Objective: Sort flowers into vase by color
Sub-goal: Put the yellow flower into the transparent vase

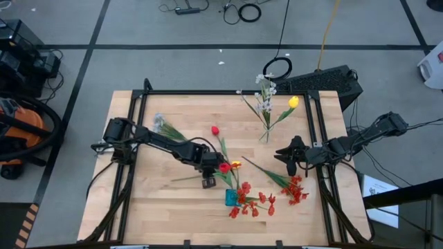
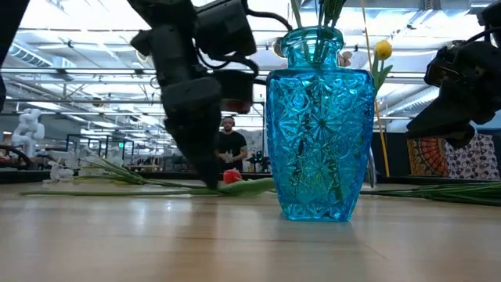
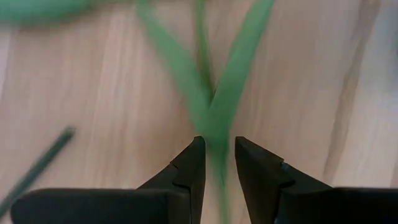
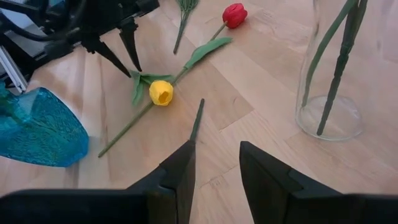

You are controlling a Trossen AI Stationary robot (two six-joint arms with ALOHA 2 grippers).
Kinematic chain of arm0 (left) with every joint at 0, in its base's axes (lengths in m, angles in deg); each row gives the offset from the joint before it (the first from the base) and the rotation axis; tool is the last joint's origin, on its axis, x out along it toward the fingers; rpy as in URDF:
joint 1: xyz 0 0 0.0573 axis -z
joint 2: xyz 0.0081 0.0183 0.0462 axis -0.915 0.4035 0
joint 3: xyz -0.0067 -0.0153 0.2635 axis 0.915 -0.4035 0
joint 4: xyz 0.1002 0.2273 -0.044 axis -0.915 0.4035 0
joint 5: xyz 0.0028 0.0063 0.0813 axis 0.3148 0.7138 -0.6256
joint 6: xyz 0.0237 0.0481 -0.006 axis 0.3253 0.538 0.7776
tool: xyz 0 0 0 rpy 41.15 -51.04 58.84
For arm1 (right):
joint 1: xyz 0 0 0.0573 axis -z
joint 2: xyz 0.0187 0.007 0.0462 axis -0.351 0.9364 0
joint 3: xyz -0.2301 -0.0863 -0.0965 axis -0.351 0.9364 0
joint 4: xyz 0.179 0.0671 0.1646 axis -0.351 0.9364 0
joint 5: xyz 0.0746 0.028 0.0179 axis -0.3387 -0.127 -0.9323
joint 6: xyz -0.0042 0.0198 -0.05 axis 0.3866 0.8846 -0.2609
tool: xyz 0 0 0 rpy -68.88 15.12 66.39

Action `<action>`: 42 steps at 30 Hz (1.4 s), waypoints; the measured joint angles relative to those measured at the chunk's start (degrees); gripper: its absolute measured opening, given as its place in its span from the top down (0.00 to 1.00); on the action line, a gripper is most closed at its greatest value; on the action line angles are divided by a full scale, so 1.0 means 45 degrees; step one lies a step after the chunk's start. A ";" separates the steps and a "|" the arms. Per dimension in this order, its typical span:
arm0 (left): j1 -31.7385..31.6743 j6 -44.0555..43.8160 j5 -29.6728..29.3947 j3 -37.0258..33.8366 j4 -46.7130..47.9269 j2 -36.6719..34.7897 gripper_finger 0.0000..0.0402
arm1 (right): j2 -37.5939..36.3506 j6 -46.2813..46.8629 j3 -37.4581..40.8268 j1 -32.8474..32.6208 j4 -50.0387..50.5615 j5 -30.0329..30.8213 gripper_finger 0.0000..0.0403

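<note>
Two dark arms in play: left gripper [image 3: 216,155] lowered mid-table, narrowly parted fingers straddling the thin green flower stem [image 3: 214,127] running lengthwise between them, nothing clamped yet; right gripper [image 4: 216,163] idle, parted, empty.

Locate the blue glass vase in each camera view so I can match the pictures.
High view: the blue glass vase stands at the lower middle of the table, with red blossoms beside it.
Low view: at the centre, close up.
Left wrist view: not in it.
Right wrist view: cut off by the frame edge, near a yellow tulip.
Shared landmark: the left end effector, close by the vase.
</note>
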State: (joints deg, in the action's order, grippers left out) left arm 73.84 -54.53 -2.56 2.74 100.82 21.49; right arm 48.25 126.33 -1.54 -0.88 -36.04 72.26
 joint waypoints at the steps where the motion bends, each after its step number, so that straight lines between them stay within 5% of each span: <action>1: 0.0023 0.0002 0.0010 0.0014 -0.0093 0.0051 0.77 | 0.0059 0.0000 0.0000 0.0000 -0.0006 0.0012 0.71; 6: 0.0098 0.0324 -0.0005 0.0021 -0.0182 0.0280 0.78 | 0.0224 0.0005 0.0000 0.0004 -0.0083 0.0029 0.71; 15: 0.0093 0.0426 -0.0125 0.0037 0.0095 0.0355 0.98 | 0.0344 0.0005 0.0000 0.0000 -0.0050 0.0034 0.71; 26: -0.0309 0.0703 -0.2181 -0.0034 0.3589 -0.2326 0.99 | 0.0357 0.0053 0.0000 0.0000 -0.0015 0.0019 0.71; 35: -0.1764 0.1866 -0.3833 -0.0023 0.1786 -0.5109 1.00 | 0.0391 -0.0028 0.0000 0.0001 0.0027 0.0016 0.71; 42: -0.2861 0.3328 -0.3165 -0.0019 -0.2841 -0.5406 1.00 | 0.0393 -0.0095 0.0000 0.0005 0.0003 0.0029 0.71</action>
State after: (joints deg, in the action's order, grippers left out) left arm 60.96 -39.55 -16.80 2.66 88.04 -2.84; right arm 50.02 125.90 -1.54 -0.86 -36.02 72.39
